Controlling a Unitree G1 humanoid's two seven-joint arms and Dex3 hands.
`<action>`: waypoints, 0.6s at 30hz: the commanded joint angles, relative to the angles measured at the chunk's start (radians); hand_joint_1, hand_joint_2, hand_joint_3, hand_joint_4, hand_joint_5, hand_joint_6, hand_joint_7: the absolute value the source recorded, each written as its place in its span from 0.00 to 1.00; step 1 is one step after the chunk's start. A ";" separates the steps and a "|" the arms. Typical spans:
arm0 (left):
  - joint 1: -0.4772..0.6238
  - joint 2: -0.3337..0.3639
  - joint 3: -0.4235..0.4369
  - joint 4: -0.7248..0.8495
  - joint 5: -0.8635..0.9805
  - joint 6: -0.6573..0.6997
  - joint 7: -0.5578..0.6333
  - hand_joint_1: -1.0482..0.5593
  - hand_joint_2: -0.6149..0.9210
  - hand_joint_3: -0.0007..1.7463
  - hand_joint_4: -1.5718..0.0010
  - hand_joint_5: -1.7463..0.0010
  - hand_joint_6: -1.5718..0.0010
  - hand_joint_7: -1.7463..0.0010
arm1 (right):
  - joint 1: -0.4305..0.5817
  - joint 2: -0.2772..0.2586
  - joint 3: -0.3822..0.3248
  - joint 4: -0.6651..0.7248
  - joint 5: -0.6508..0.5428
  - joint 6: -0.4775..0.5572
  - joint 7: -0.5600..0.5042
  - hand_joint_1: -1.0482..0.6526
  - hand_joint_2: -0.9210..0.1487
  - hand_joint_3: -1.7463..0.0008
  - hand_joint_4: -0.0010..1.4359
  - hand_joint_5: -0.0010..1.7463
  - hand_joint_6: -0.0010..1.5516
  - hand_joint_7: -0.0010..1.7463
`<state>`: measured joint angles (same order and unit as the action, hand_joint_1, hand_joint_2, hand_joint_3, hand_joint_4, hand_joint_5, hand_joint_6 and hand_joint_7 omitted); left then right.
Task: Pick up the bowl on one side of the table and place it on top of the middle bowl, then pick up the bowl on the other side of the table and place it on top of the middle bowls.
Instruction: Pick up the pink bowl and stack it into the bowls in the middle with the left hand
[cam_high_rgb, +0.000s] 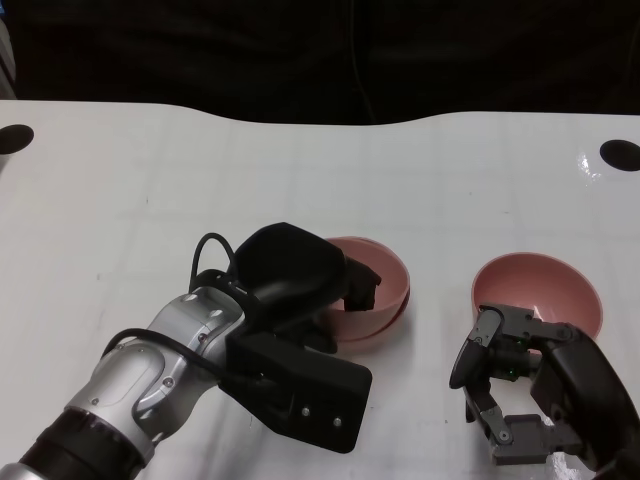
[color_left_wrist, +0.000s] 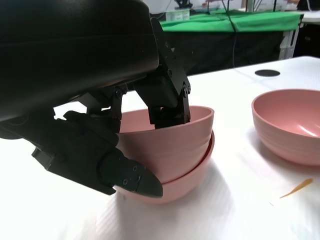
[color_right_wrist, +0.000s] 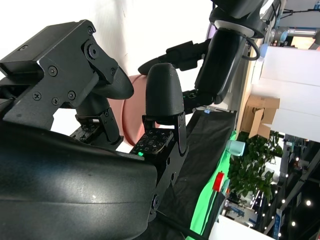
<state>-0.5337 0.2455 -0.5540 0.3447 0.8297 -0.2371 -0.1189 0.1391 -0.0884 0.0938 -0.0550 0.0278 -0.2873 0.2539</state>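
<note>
My left hand (cam_high_rgb: 290, 280) grips the rim of a pink bowl (cam_high_rgb: 378, 272), with fingers inside the rim and the thumb outside. That bowl (color_left_wrist: 165, 142) sits slightly tilted inside a second pink bowl (color_left_wrist: 187, 181) at the middle of the table. Another pink bowl (cam_high_rgb: 540, 290) stands alone to the right, also seen in the left wrist view (color_left_wrist: 287, 122). My right hand (cam_high_rgb: 520, 385) is just in front of it, fingers apart and holding nothing. In the right wrist view the fingers (color_right_wrist: 162, 95) frame a sliver of the two middle bowls.
The white table (cam_high_rgb: 200, 180) has a black round hole at its far left (cam_high_rgb: 12, 138) and another at its far right (cam_high_rgb: 620, 153). Beyond the curved far edge it is dark. A small yellow streak (color_left_wrist: 296, 187) lies on the table near the right bowl.
</note>
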 joint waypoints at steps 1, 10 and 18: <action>-0.008 0.030 0.002 -0.039 0.004 0.025 -0.053 0.38 1.00 0.11 0.68 0.73 0.66 0.94 | 0.003 -0.006 -0.004 -0.013 0.020 0.003 0.007 0.63 0.51 0.21 0.54 0.96 0.50 0.80; 0.039 0.059 -0.008 -0.134 0.100 0.085 -0.014 0.24 1.00 0.14 0.95 0.90 0.88 1.00 | 0.001 -0.007 -0.004 -0.016 0.019 0.006 0.010 0.63 0.52 0.20 0.54 0.97 0.49 0.81; 0.111 0.061 0.001 -0.144 0.134 0.102 0.070 0.20 1.00 0.16 1.00 0.97 0.96 1.00 | 0.007 -0.008 -0.001 -0.030 0.010 0.016 0.005 0.65 0.50 0.20 0.53 0.97 0.49 0.82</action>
<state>-0.4359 0.2896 -0.5589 0.2083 0.9549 -0.1424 -0.0737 0.1400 -0.0885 0.0958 -0.0699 0.0317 -0.2712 0.2613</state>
